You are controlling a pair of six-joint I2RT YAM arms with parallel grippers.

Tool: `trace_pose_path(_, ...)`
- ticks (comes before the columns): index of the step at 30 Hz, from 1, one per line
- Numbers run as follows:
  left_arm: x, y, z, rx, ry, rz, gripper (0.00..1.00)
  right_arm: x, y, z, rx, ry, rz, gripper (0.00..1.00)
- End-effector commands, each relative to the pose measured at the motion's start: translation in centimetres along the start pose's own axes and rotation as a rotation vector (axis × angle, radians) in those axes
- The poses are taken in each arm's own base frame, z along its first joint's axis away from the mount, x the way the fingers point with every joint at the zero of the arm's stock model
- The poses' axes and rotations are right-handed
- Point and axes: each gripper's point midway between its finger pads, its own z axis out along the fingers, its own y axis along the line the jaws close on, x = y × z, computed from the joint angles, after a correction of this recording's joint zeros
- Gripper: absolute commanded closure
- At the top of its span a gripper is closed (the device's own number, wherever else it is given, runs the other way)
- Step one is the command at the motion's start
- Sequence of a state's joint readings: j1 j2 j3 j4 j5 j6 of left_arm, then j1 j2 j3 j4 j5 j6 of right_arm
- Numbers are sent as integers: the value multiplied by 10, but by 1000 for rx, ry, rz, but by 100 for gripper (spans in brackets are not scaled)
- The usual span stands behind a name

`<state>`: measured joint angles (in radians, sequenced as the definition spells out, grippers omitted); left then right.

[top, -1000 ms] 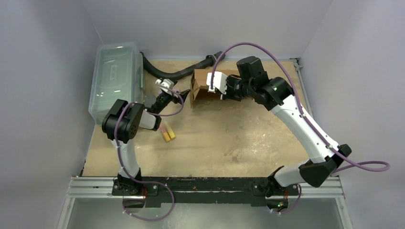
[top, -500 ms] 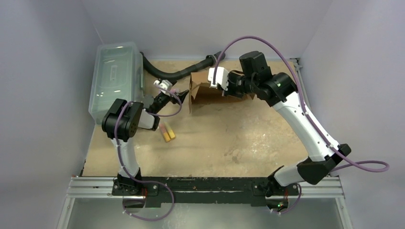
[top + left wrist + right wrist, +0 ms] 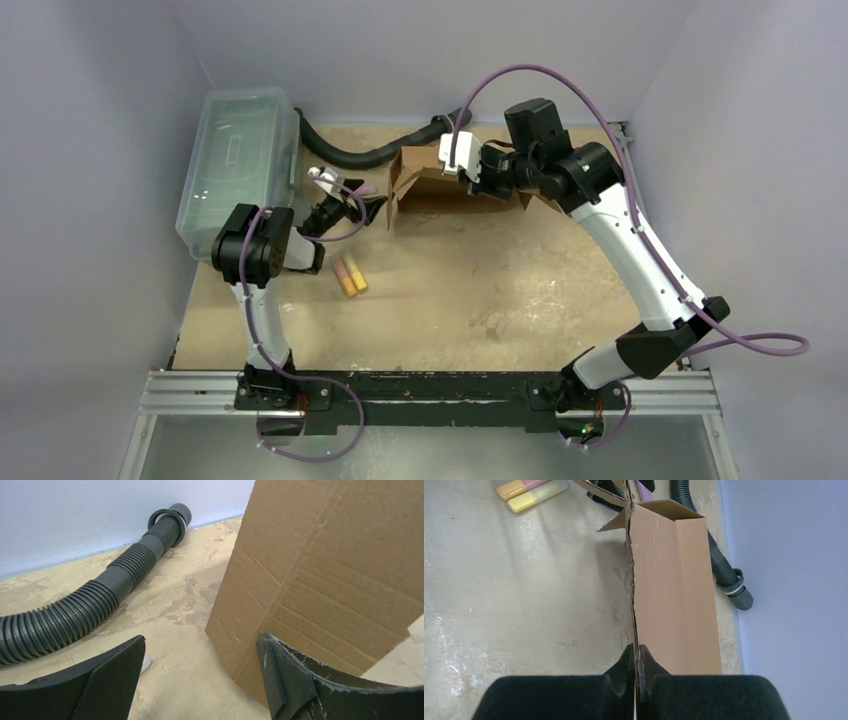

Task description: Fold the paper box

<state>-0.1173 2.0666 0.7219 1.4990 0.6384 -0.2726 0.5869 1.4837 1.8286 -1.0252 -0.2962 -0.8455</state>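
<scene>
**Paper box (image 3: 415, 170) pinched by right gripper, far middle of table**

Clamped edge-on by right gripper (image 3: 636, 655) (image 3: 458, 175): fingers pressed tight, only the thin raw cardboard edge between them. Faced by left gripper (image 3: 200, 640) (image 3: 372, 205) from the left, jaws spread wide and gripping nothing. Right-hand finger of that gripper just beside the box's lower corner; cannot tell whether touching.

Held partly folded above the far middle of the table (image 3: 480, 290), just in front of a black ribbed hose (image 3: 350, 155) (image 3: 100, 605). Runs with its long axis left to right in the top view, roughly along the back wall. Opens toward the left arm, loose flaps splayed at that end. Has side panels upright, one plain brown panel (image 3: 320, 580) filling the right of the left wrist view, lower edge held up off the table. Stretches straight away from the fingers in the right wrist view (image 3: 669, 590).

Surface worn tan, scuffed and blotchy. Flanked at far left by a clear lidded bin (image 3: 235, 165). Two highlighters (image 3: 348, 275) (image 3: 531, 490), yellow and orange, side by side near the left arm, apart from the box. Enclosed by plain pale lavender walls (image 3: 420, 50) on three sides.
</scene>
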Motion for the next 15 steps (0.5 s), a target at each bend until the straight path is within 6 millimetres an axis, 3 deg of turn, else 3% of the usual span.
trace_pose_path(1,-63,-15,6,98,-214,130,18,-18,1,-8,-28,-71,19,100)
trace_pose_path(15,-72,-21,10,80,-214,182,17,-29,8,-12,-83,-106,46,100)
